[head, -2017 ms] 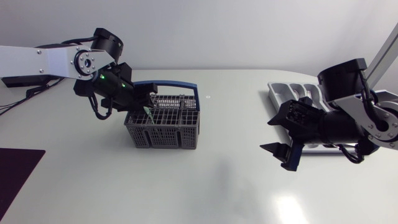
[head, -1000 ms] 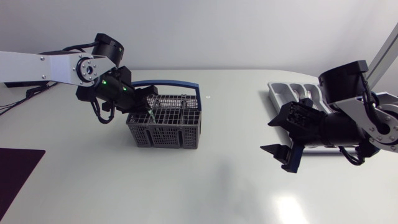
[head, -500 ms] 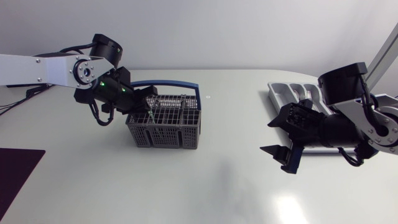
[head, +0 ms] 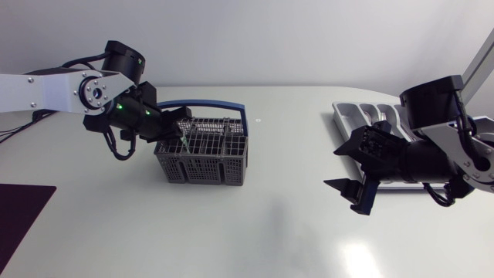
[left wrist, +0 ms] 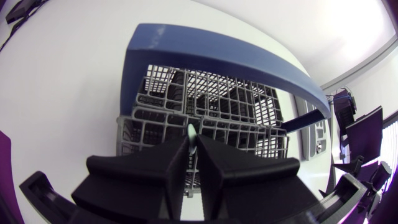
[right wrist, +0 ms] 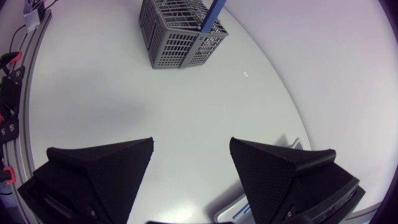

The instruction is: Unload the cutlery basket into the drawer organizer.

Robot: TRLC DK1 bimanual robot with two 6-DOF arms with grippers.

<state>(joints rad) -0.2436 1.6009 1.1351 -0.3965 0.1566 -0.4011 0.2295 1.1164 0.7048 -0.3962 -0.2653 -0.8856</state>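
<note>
The cutlery basket stood left of centre in the head view, its blue handle arched over the grid. The left gripper sat at the basket's left end, over its top. In the left wrist view its fingers were drawn almost together, pinching a thin pale utensil from both sides (only its narrow end showed, so its kind could not be told). The drawer organizer lay at the right of the frame, partly behind the right arm. The right gripper hung over bare table just left of the organizer, fingers spread wide and holding nothing, well apart from the basket.
</note>
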